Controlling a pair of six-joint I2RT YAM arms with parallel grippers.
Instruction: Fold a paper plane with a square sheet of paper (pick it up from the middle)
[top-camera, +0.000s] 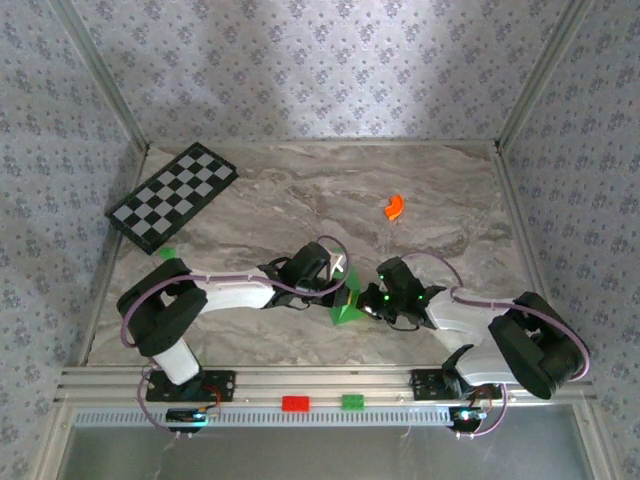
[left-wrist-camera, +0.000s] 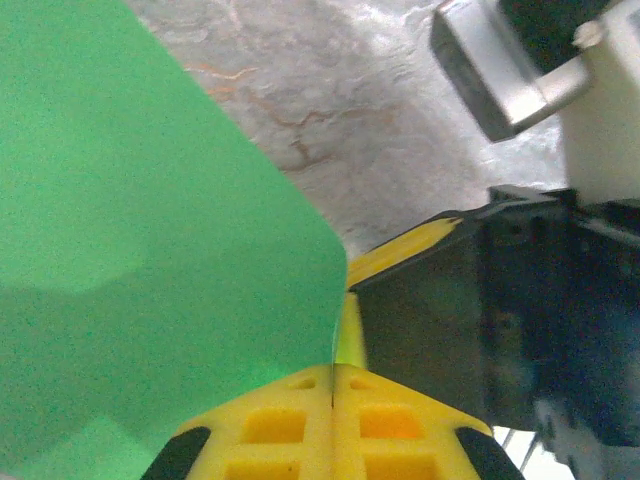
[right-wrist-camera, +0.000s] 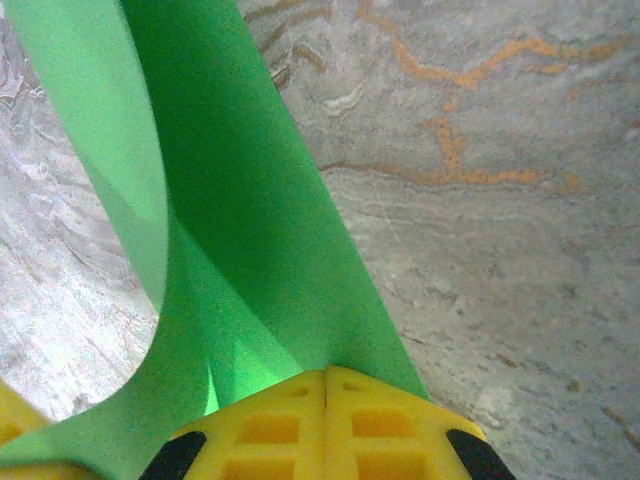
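1. The left arm (top-camera: 225, 292) has white link shells and black joint housings.
2. The right arm (top-camera: 470, 315) has the same white-and-black build, with small green indicator lights (top-camera: 385, 298) near the wrist.
3. A lilac cable (top-camera: 124, 322) runs along each arm in loose loops.
4. The left gripper (left-wrist-camera: 333, 375) has yellow fingers with square recessed pockets and black patches at the outer edges.
5. The right gripper (right-wrist-camera: 326, 375) has identical yellow, pocketed fingers.

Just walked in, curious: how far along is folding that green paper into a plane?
Done: the green sheet has been picked up, held between the left arm and right arm. In hand: both arms' jaws are shut on it, and it curves in overlapping layers. Left: it is not yet a slim pointed dart, so most folding likely remains.
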